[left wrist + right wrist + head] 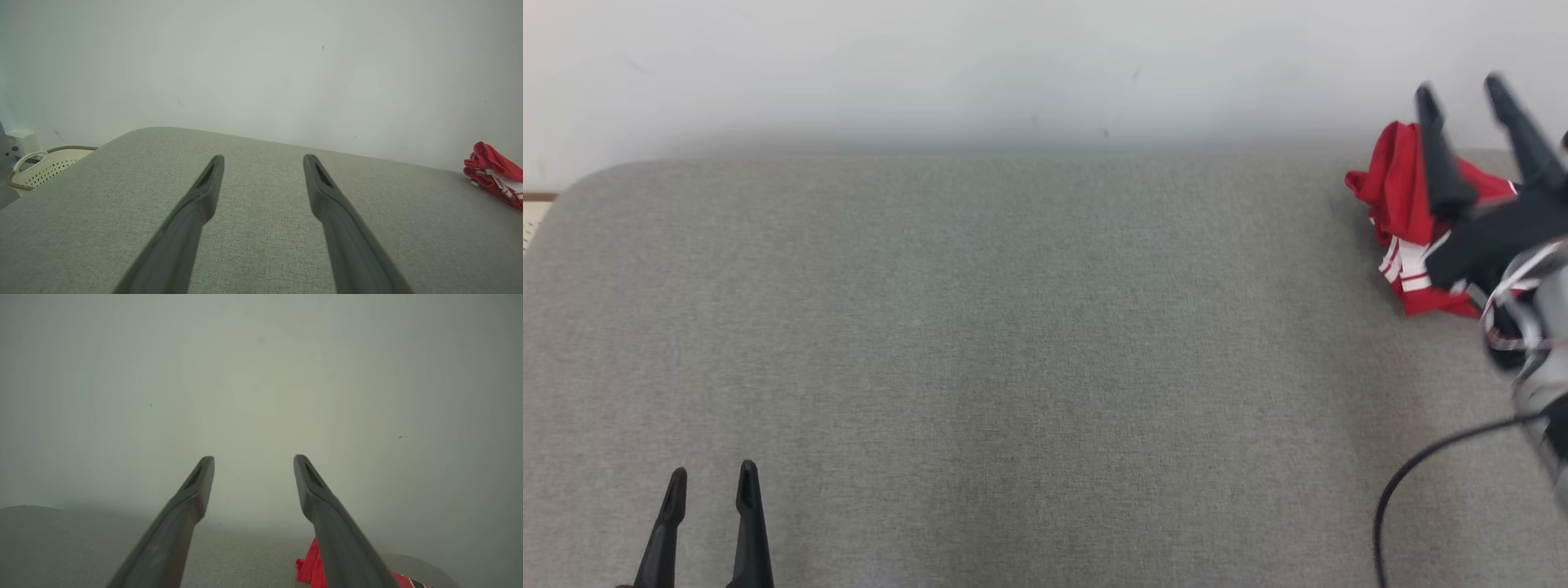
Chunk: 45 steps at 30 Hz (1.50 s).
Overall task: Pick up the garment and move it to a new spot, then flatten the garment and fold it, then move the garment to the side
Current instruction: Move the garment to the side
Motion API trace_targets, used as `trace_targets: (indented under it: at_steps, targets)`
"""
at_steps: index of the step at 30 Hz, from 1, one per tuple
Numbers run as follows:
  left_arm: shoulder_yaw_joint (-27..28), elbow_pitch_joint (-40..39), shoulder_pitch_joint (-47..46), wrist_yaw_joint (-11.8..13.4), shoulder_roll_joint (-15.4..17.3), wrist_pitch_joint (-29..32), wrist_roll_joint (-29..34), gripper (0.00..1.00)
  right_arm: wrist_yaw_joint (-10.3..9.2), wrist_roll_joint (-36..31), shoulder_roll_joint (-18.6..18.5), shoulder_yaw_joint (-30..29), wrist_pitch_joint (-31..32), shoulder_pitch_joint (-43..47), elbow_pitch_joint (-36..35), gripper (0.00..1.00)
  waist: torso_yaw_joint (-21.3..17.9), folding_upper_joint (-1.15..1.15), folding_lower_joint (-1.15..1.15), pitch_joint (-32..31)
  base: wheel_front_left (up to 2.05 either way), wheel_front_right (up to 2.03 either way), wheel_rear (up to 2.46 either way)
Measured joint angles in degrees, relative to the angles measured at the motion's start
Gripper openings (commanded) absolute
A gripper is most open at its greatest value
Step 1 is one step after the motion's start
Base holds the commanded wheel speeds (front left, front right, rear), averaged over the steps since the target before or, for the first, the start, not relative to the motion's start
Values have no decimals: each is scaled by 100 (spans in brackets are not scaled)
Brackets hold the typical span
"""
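Two grippers, both wide open and empty. Right gripper (1459, 84) hangs over crumpled red garment (1401, 180) at upper right of frame, on grey table (1013, 327). Left gripper (712, 469) idle, lower left. Best: lower right gripper onto thickest bunch, pinch several layers, lift clear.

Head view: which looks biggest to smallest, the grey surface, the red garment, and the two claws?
1. grey surface
2. red garment and right claw: these look about alike. The claw sits nearer the camera and runs off the edge, so I won't rank them.
3. left claw, cut off at the bottom edge.
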Motion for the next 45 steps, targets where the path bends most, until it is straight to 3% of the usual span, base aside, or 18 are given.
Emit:
trace_targets:
  at_steps: [5,15,25,34,45]
  targets:
    - [-49,-21,66,86,3,1,-60,100,0,-552,344,-593,-3,873,-661,100,100,0,0,-176,0,0,0]
    - [-170,8,112,169,1,1,-54,100,0,-1890,1425,-1740,-2,2437,-1650,100,170,0,1,-383,0,0,0]
    - [-196,43,228,175,1,1,-14,100,0,-2872,2264,-2342,190,3882,-2472,100,143,1,1,-564,0,0,0]
    - [-377,264,211,70,1,1,26,100,0,-3260,2714,-2616,368,4747,-2919,100,117,0,1,-622,0,0,0]
    - [-425,456,226,43,0,1,-1,100,0,-3397,2875,-2714,318,5193,-3096,100,-68,1,1,-673,0,0,0]
